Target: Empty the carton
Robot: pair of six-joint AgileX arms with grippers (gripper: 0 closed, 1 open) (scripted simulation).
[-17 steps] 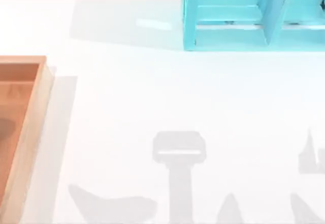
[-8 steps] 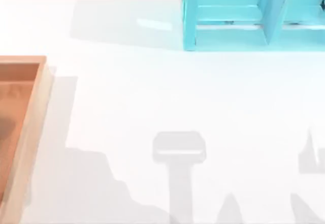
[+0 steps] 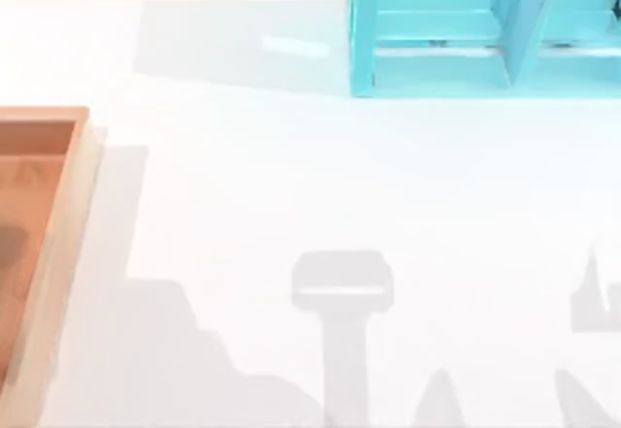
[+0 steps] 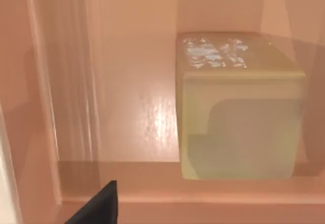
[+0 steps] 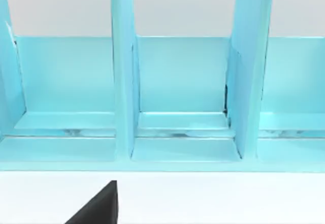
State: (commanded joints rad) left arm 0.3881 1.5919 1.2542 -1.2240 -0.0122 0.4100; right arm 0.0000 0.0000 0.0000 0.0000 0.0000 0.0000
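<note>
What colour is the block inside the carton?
Pale yellowish tan block, with a mottled light patch on top; left wrist view shows it best, on the carton floor.

Turquoise shelf unit (image 5: 177, 97) on white table (image 5: 228, 198)

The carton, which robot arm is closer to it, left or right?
Left. Its wrist camera looks straight into the carton, close to a pale cube inside. The right arm faces the turquoise shelf unit, far across the table.

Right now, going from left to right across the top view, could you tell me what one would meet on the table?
carton at the left edge → bare white table crossed by grey shadows → turquoise shelf unit at the far right.
</note>
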